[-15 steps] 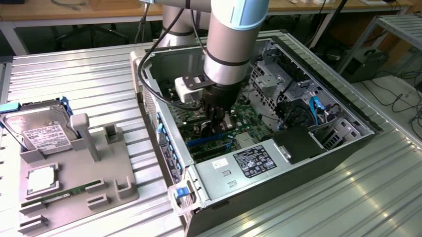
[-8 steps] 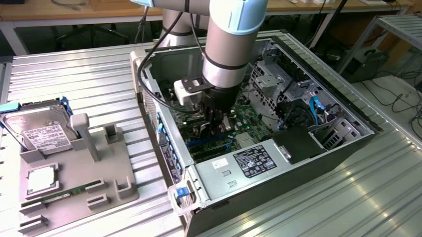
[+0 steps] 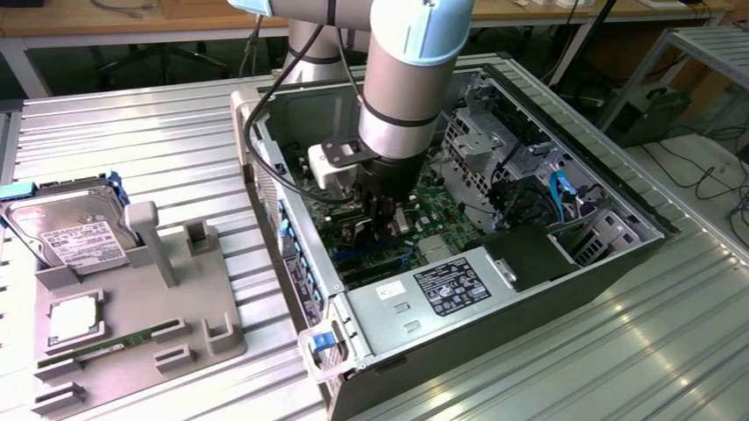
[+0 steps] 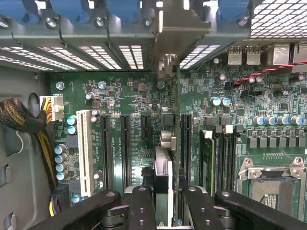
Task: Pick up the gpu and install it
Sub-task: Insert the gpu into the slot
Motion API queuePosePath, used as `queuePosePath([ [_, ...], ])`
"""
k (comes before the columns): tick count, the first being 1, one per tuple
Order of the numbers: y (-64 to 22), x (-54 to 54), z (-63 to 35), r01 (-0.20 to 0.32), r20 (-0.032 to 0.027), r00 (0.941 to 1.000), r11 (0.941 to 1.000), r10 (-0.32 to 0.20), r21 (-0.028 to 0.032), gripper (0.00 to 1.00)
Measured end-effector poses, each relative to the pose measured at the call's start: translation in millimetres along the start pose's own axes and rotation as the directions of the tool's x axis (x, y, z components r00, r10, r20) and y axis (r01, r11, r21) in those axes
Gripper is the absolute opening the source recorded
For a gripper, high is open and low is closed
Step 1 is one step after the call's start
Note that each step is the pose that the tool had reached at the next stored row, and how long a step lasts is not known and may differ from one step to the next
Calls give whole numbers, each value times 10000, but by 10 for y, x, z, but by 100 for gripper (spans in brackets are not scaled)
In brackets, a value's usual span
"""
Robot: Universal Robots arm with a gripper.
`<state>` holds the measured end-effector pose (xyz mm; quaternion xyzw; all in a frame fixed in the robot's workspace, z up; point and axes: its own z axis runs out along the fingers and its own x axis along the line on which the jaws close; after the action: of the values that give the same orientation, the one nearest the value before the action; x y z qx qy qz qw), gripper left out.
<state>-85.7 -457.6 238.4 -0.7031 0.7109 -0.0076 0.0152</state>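
One card in play: hand (image 4: 163,211) is clamped on the gpu (image 4: 165,143), held edge-on inside the PC case (image 3: 609,263) just above the motherboard (image 4: 124,96). Install step in progress. Seating looks to need square alignment with the slot, then straight push.

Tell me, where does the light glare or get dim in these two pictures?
Exterior view: bright streaky glare on the ribbed metal table, while the inside of the computer case sits in shadow under the arm. Wrist view: the motherboard is evenly lit and sharp; the gripper holding the gpu looks dark.
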Motion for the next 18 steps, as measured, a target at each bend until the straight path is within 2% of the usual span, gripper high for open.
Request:
queuePosePath([
  [3, 0, -1, 6, 0, 8, 10000, 10000, 0, 2, 28],
  [4, -1, -3, 14, 0, 29, 10000, 10000, 0, 12, 28],
  [12, 1, 0, 5, 0, 7, 10000, 10000, 0, 2, 28],
  [18, 14, 1, 89, 0, 3, 10000, 10000, 0, 0, 28],
])
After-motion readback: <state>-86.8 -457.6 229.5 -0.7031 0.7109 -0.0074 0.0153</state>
